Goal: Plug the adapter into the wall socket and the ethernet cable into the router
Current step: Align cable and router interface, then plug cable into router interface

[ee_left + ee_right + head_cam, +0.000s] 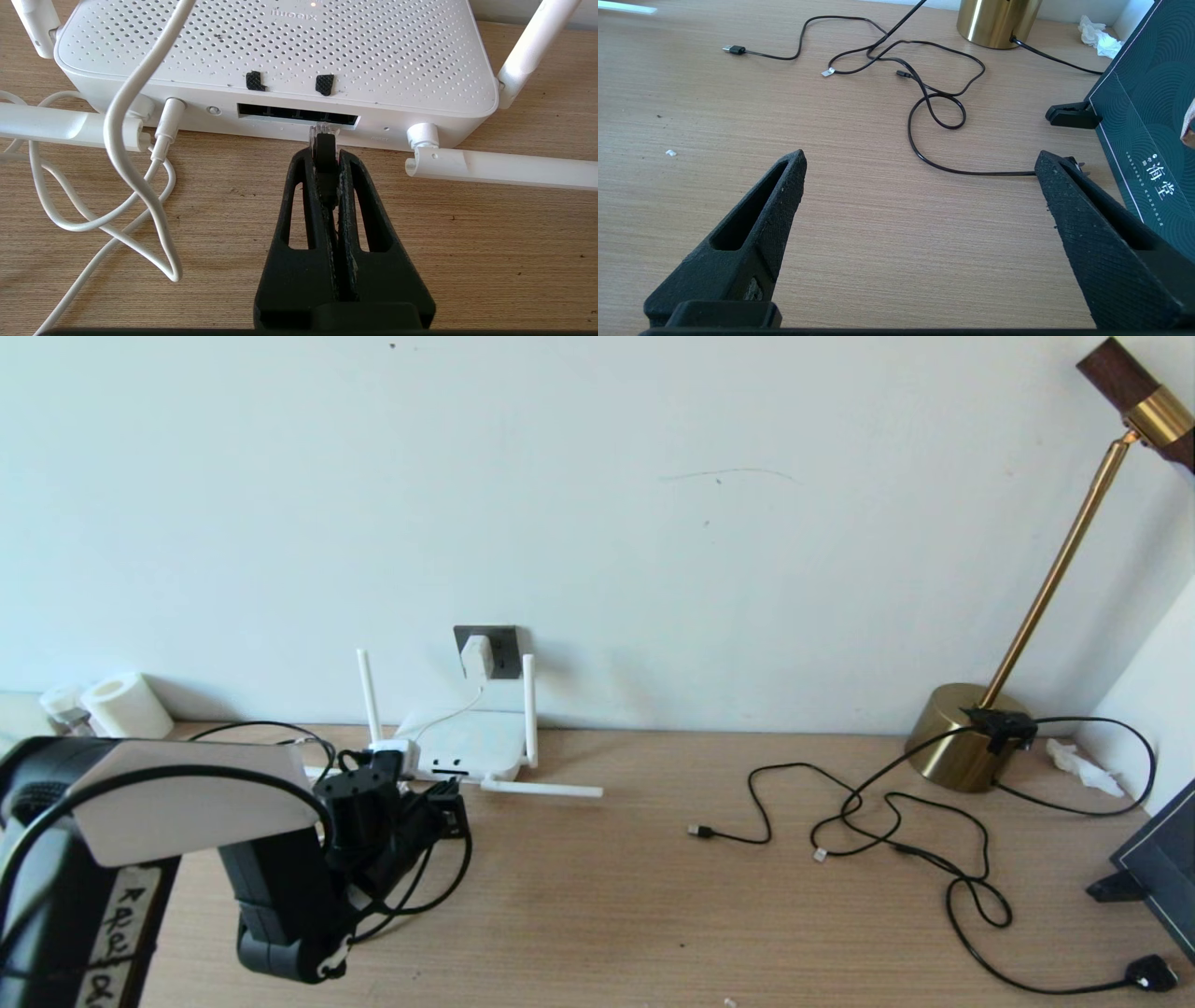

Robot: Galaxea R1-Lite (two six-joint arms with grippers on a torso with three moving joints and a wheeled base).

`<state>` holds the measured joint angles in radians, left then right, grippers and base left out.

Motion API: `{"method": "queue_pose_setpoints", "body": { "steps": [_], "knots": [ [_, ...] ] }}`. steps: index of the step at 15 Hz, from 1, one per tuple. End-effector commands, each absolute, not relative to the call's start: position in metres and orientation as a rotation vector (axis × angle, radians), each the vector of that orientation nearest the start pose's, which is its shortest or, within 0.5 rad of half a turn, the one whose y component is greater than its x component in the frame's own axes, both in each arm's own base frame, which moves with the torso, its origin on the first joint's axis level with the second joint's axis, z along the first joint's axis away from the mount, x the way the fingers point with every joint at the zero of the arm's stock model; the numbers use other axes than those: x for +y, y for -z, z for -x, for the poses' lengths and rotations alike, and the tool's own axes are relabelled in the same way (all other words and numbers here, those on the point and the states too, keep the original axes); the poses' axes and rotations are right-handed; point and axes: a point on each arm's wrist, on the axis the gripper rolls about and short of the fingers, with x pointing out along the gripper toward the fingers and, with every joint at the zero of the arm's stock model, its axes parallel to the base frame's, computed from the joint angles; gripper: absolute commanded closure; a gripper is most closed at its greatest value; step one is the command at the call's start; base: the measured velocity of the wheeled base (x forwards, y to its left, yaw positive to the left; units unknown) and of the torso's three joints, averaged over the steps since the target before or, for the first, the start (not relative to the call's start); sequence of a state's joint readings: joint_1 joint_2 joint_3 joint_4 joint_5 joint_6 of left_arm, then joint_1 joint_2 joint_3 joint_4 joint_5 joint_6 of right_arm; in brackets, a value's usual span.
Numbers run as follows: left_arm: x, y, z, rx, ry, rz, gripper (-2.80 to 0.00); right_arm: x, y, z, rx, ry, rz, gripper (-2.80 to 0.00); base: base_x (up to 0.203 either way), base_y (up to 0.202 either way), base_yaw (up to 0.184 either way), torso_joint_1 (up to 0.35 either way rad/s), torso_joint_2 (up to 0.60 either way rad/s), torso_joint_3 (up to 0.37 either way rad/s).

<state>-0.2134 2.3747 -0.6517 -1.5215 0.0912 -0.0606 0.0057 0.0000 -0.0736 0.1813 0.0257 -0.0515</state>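
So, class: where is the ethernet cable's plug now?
On the robot's left, the ethernet cable plug is pinched in the left gripper, at the router ports.

adapter (476, 656) in wall socket (501, 649), router (464, 747) below

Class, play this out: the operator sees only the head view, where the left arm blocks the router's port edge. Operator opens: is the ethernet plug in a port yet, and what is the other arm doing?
Observer: The left gripper is shut on the ethernet cable, and the clear plug tip sits at the mouth of the router's port strip; how deep it sits I cannot tell.
Operator: Which port?
Observer: Toward the end of the dark strip that lies away from the thin white cord's round jack.
Operator: The right arm?
Observer: The right gripper is open over bare table, holding nothing.
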Motion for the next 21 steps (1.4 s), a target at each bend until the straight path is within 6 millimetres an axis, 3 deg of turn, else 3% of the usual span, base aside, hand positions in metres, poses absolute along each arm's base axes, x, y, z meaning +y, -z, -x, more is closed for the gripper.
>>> {"method": "queue_pose_setpoints", "body": {
  "steps": [1,21],
  "knots": [
    [-0.0751,-0.0026,-0.3566,0.200,0.115,0.031,0.00,0.0004,-0.0770,0.0293,0.110,-0.035,0.051,-2.80,0.000,0.000,0.000,0.000,0.00,0.000],
    [-0.0749,-0.0038,-0.3560,0.198,0.113,0.031,0.00,0.0004,-0.0770,0.0293,0.110,-0.035,0.051,-2.80,0.000,0.000,0.000,0.000,0.00,0.000]
  ]
}}
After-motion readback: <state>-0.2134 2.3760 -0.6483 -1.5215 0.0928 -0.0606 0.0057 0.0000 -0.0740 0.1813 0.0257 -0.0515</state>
